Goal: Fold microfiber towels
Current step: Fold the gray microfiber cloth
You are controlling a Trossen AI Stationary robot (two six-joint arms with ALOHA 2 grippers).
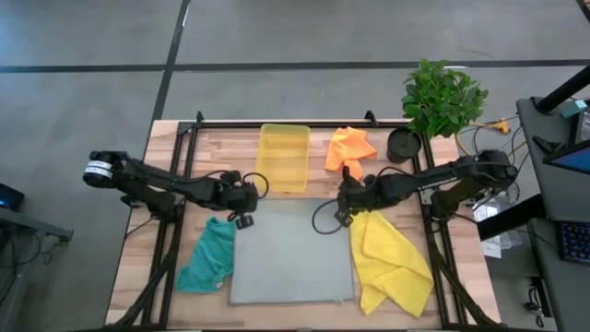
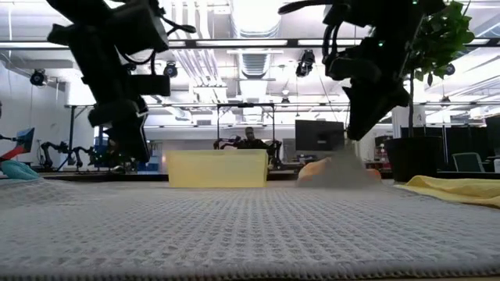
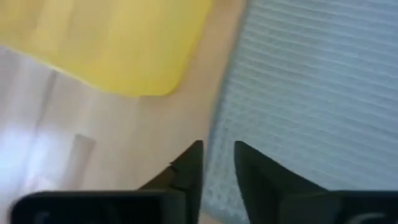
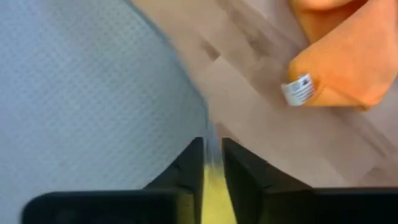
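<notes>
Two arms poise over the light grey towel (image 1: pixel 291 251), spread almost flat at the middle of the table's (image 1: pixel 171 272) near edge. We see the left gripper (image 1: pixel 245 208) above that towel's far left corner and the right gripper (image 1: pixel 343 208) above its far right corner. Each gripper's fingers stand only a narrow gap apart, and only the right still has hold of the grey towel's corner, just opening on it. We judge the step in hand to be the laying flat of this cloth, with the far right corner yet to be let go. The next move likely calls for letting that corner drop and drawing both open grippers apart. We count four towels: the grey one, one teal towel (image 1: pixel 208 259) crumpled at its left, one orange towel (image 1: pixel 350 148) bunched near the far edge, one yellow towel (image 1: pixel 391 259) rumpled toward the near right corner. One yellow tray (image 1: pixel 283 158) sits at the far edge, and one potted plant (image 1: pixel 441 97) at the far right corner.
</notes>
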